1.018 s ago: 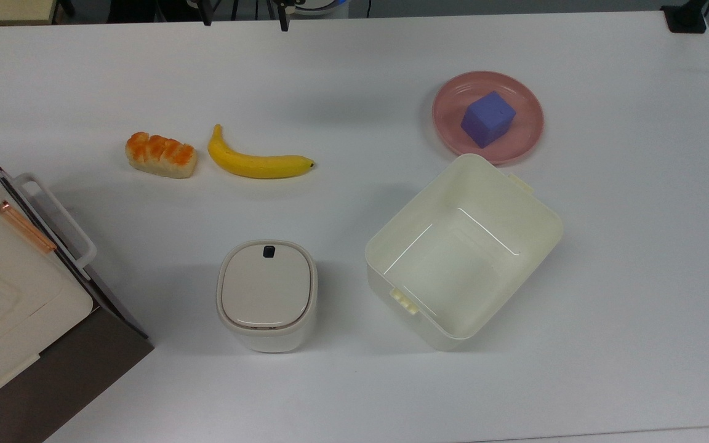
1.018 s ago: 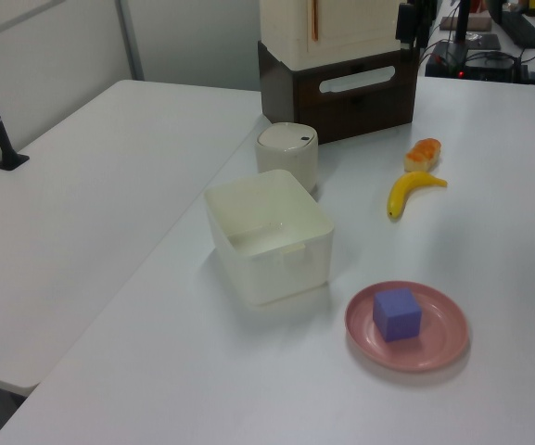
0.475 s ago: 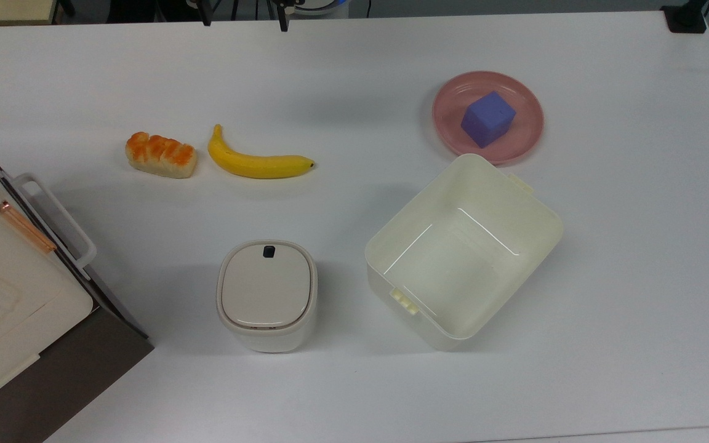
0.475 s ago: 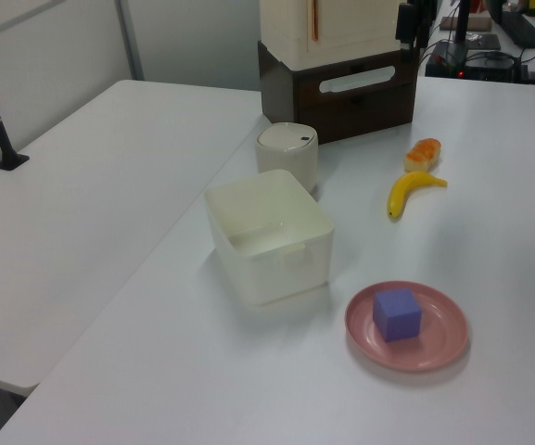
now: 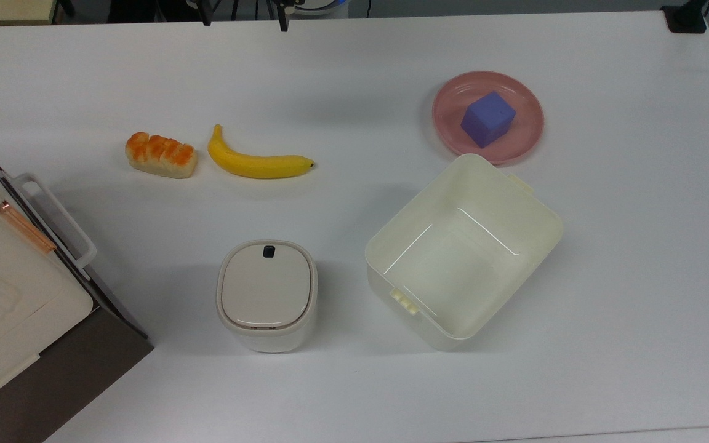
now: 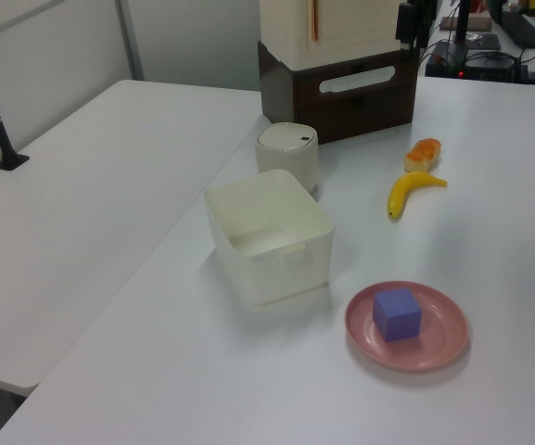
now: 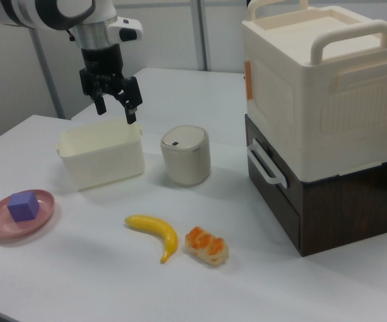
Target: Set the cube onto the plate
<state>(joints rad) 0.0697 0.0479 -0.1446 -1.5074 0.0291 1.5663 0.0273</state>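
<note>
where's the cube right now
The cube sits on the pink plate in the top view's upper right, just above the cream tub.

Top view overhead; left, right views oblique, seemingly adjacent sides.

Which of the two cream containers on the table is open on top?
The larger rectangular tub beside the pink plate is open and empty. The smaller rounded bin has its lid shut, with a dark button on top.
</note>
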